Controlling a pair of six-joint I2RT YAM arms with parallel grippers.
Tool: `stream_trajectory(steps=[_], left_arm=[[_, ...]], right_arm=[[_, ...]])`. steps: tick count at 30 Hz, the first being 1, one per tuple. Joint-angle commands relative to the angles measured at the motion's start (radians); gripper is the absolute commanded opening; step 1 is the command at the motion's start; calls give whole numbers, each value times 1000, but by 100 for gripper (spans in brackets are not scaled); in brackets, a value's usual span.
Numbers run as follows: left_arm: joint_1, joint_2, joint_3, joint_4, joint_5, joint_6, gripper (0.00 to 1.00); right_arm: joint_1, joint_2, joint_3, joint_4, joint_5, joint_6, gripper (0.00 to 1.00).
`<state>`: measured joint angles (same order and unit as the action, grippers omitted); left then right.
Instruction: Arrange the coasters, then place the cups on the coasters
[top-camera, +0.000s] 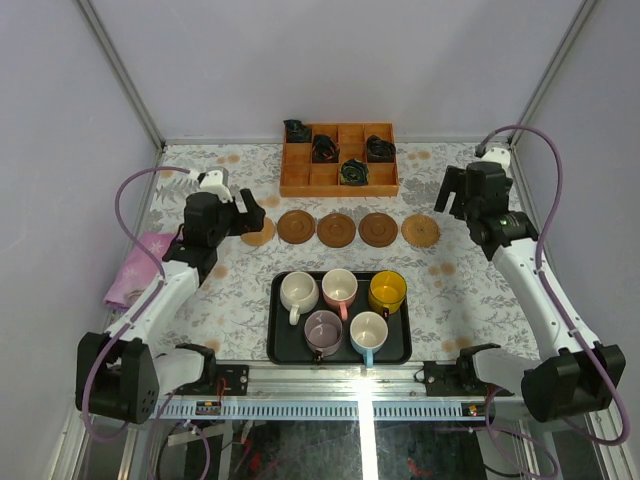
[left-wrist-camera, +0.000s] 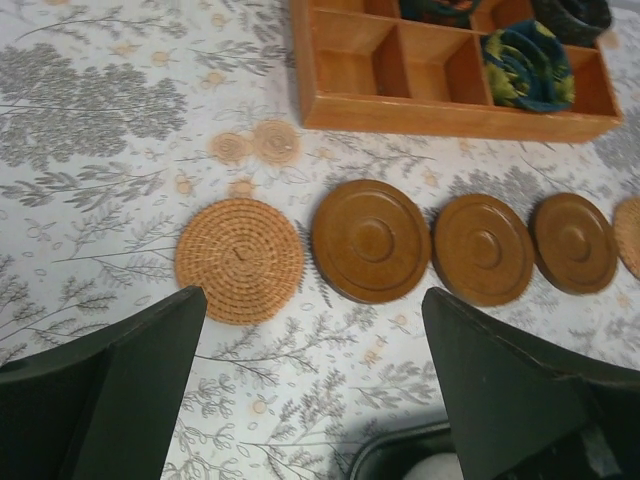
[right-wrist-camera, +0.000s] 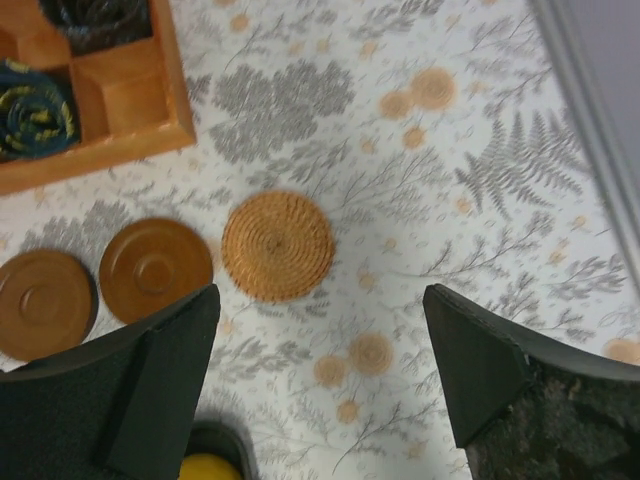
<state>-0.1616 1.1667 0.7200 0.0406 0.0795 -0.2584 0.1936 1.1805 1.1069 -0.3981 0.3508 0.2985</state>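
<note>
Now both grippers, left gripper and right gripper, are held wide, empty; the cups, likely rigid and breakable, are best taken by the rim.

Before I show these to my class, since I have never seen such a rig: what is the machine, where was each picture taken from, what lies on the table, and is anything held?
Two robot arms stand at the table's near edge. One picture looks down from above; the other two come from cameras on each wrist. Five coasters lie in a row before an orange box. Five cups stand on a black tray. A pink cloth lies at the left. The left gripper and right gripper have open jaws and hold nothing.
</note>
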Motion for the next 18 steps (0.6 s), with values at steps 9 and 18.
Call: stream_trajectory(steps=[9, 18], left_arm=[[-175, -117, -48, -106, -23, 30, 92], [-183, -117, -43, -147, -43, 45, 93]], right_arm=[[219, -156, -200, -256, -156, 154, 81], [392, -274, -282, -360, -227, 349, 79]])
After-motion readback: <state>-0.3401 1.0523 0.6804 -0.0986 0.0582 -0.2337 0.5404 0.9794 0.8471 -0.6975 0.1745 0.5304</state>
